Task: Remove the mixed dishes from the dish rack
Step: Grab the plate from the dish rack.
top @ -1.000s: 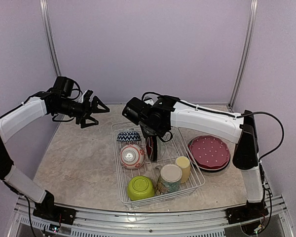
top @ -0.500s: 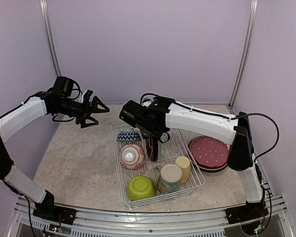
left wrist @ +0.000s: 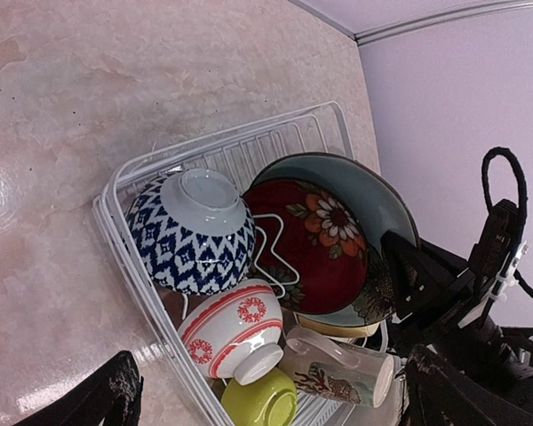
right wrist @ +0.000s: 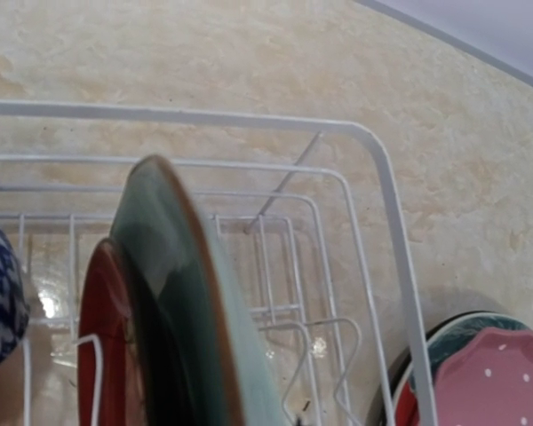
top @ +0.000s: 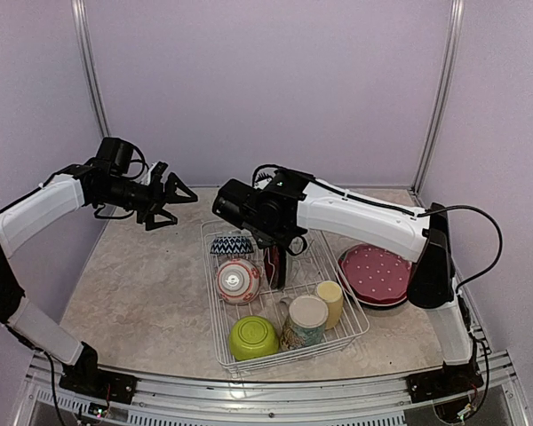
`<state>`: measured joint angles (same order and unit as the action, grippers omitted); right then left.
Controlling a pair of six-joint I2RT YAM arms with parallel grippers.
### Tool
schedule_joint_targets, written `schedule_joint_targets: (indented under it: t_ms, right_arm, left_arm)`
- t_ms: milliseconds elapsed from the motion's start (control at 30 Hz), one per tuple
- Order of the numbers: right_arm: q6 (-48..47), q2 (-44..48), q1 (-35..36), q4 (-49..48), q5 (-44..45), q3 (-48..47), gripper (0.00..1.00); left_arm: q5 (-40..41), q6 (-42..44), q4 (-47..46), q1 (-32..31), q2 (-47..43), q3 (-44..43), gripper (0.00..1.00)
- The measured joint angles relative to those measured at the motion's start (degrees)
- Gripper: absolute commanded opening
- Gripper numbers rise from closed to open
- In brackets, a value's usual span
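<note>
Left gripper (top: 176,209) hangs in the air above the beige marbled tabletop (top: 142,293), to the left of the white wire dish rack (top: 210,293), with its fingers (left wrist: 115,395) spread wide and nothing between them. Right gripper (top: 280,248) points down into the far half of the rack, at the upright plates. Its dark body sits against the rim of the teal-glazed round plate (left wrist: 373,195), and its jaws are nearly closed. The teal-glazed plate stands on edge in the plate slots, with the red floral round plate (left wrist: 311,240) standing just to the left of it. Beside the plates, at the rack's far left corner, the blue zigzag bowl (top: 232,245) lies upside down. The red-and-white patterned bowl (top: 238,280) lies tipped just nearer. The lime green bowl (top: 253,337) occupies the near left corner, also inverted. The cream-and-teal mug (top: 306,319) and the yellow cup (top: 330,302) occupy the near right corner, just beside each other. Outside the rack, on its right, the pink dotted round plate (top: 377,273) lies flat on top of a dark-rimmed plate (right wrist: 444,342).
</note>
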<state>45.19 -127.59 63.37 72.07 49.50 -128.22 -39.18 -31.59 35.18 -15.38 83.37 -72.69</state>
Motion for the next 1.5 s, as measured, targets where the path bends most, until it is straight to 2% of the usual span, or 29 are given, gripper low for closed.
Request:
schedule_joint_targets:
  t_ms: [633, 800, 1100, 1500]
  right_arm:
    - [-3.0, 0.1, 1.2, 1.4, 2.7, -2.0, 0.0]
    - [-2.9, 2.6, 1.5, -0.1, 3.2, 1.3, 0.0]
    - [1.0, 5.4, 1.6, 2.1, 5.9, 1.6, 0.0]
    - [3.0, 13.8, 0.1, 4.8, 10.7, 7.3, 0.0]
  left_arm:
    - [0.0, 0.0, 0.0, -0.1, 0.4, 0.0, 0.99]
    - [0.0, 0.0, 0.0, -0.1, 0.4, 0.0, 0.99]
    - [0.0, 0.0, 0.0, -0.1, 0.4, 0.0, 0.99]
    - [0.0, 0.0, 0.0, -0.1, 0.5, 0.0, 0.99]
